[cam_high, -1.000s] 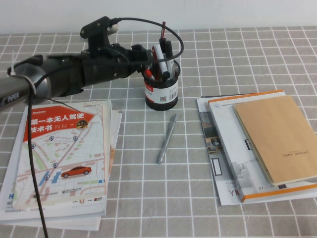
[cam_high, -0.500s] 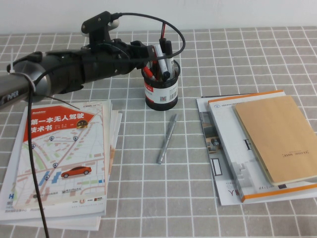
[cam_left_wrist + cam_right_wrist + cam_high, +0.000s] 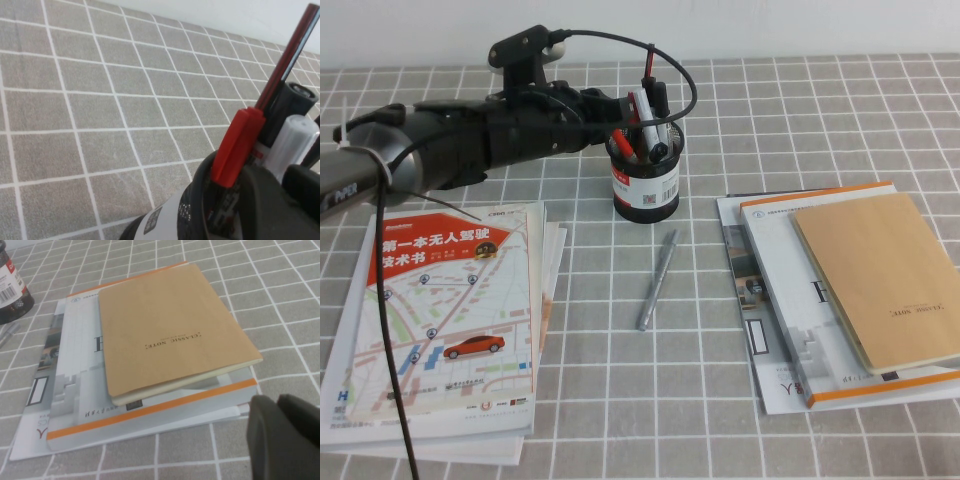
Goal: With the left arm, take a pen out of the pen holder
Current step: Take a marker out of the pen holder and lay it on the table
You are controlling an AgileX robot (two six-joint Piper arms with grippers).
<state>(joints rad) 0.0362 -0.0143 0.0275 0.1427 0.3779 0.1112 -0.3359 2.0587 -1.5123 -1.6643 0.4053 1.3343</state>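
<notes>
The left gripper (image 3: pixel 625 108) was at the rim of the pen holder (image 3: pixel 645 190), in among the pens. Whether it had clamped one could not be told, though the red-capped pen lay right against it, with a white marker just beside. The pen holder stood upright toward the back of the table (image 3: pixel 820 120), and a silver pen (image 3: pixel 657 280) lay loose in front of it. To do this step well, I judged, the grip should take one barrel only and the lift should go straight up along that pen — otherwise the cup might tip or ride up with it. The right gripper (image 3: pixel 277 435) hung closed, parked near the brown notebook (image 3: pixel 165 330).
</notes>
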